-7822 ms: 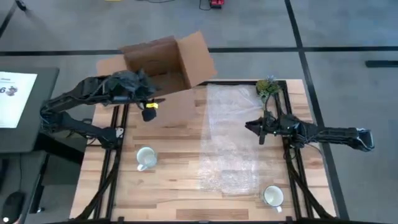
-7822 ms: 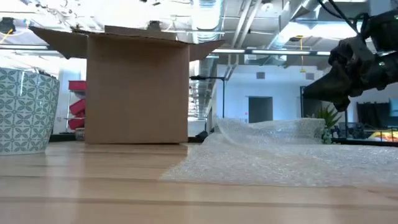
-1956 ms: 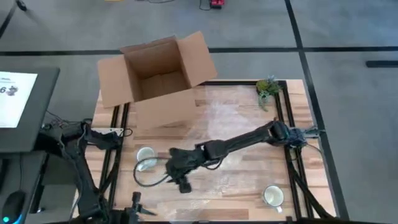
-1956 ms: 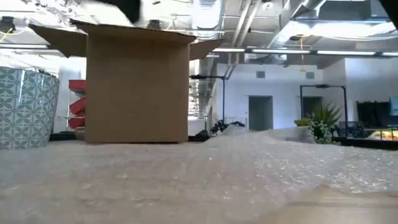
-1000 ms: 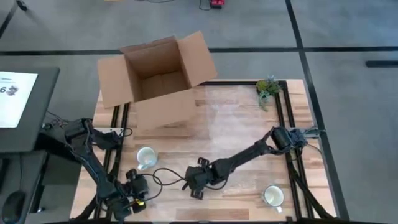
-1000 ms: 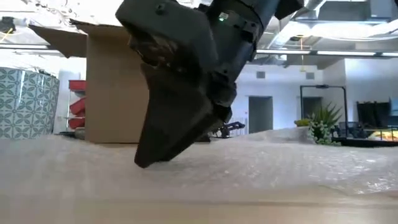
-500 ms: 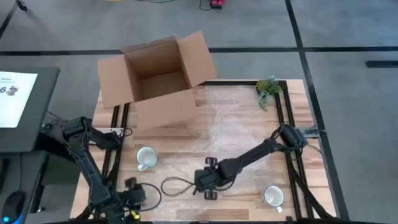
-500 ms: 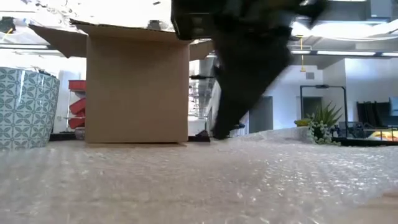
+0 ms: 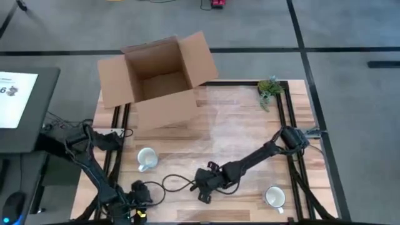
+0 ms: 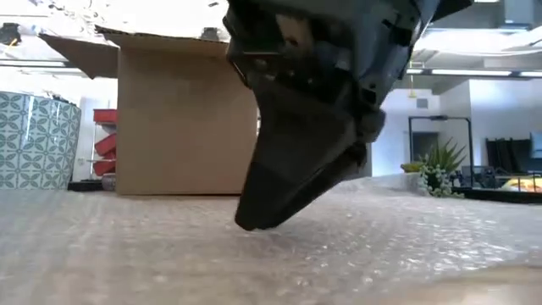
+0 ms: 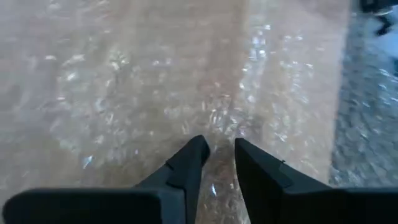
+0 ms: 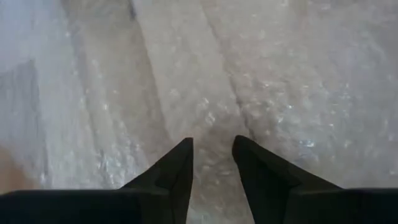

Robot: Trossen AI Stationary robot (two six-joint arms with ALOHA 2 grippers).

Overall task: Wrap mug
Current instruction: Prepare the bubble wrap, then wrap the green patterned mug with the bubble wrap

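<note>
We're flattening the bubble wrap (image 9: 237,134); both the left gripper (image 11: 217,163) and right gripper (image 12: 212,163) are slightly spread, pinching nothing. Next, we'd guess, the mug (image 9: 145,159) goes on the sheet.

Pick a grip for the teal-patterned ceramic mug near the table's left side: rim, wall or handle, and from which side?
Take the rim, coming straight down from above. The teal-patterned ceramic mug stands upright with its mouth open to the top, so one claw finger can likely drop inside and one outside the wall. Its handle looks small and points toward the table's front-left, which makes it a poorer target.
</note>
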